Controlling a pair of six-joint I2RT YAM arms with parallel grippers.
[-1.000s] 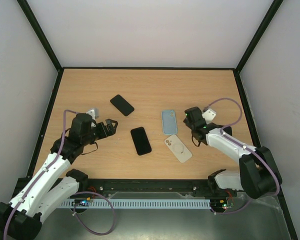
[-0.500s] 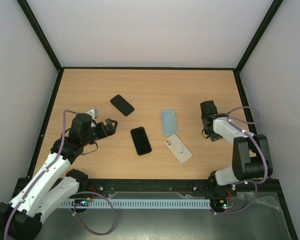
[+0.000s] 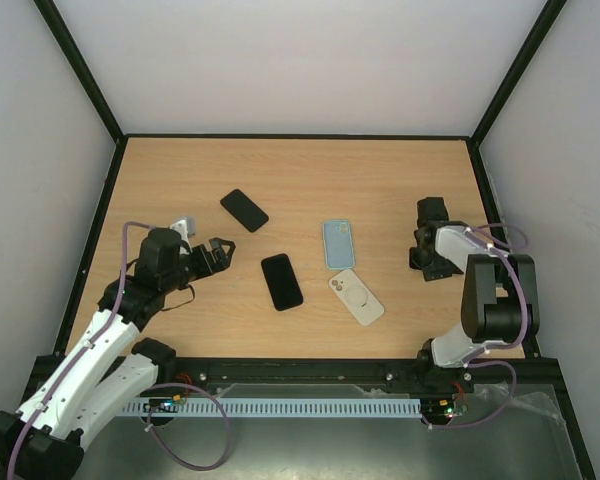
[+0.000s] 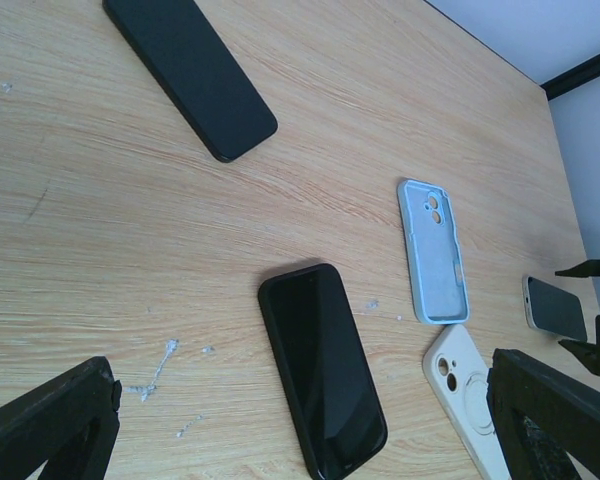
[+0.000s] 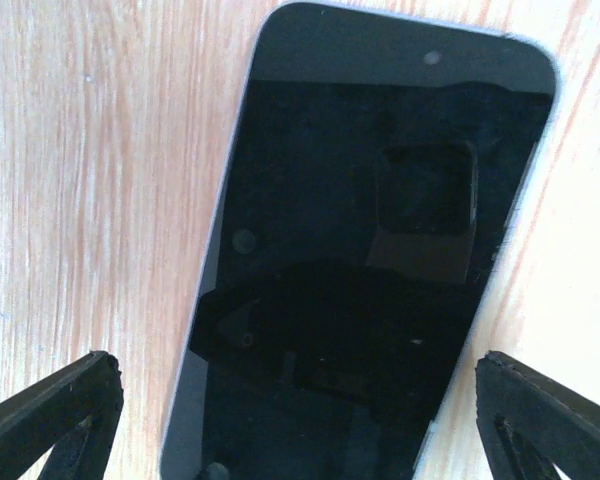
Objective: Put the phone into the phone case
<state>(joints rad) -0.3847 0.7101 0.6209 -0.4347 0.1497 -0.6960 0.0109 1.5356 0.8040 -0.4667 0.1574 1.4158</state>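
Phone (image 5: 370, 250) lies screen-up on the table (image 3: 310, 170) right beneath the right gripper (image 5: 300, 430), between its wide-spread fingers, which grasp nothing. Off to that gripper's left sits the blue case (image 3: 339, 244). The left gripper (image 3: 218, 250) hovers empty, fingers spread too.

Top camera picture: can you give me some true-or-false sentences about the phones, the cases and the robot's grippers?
1. The blue case has no phone in it. True.
2. The left gripper holds a black phone. False: it is open and empty, and the black phone in front of it lies on the table.
3. The white case lies nearer the table's front edge than the blue case. True.
4. The right gripper hangs over the blue case. False: it is open over a light-edged phone at the table's right side, apart from both cases.
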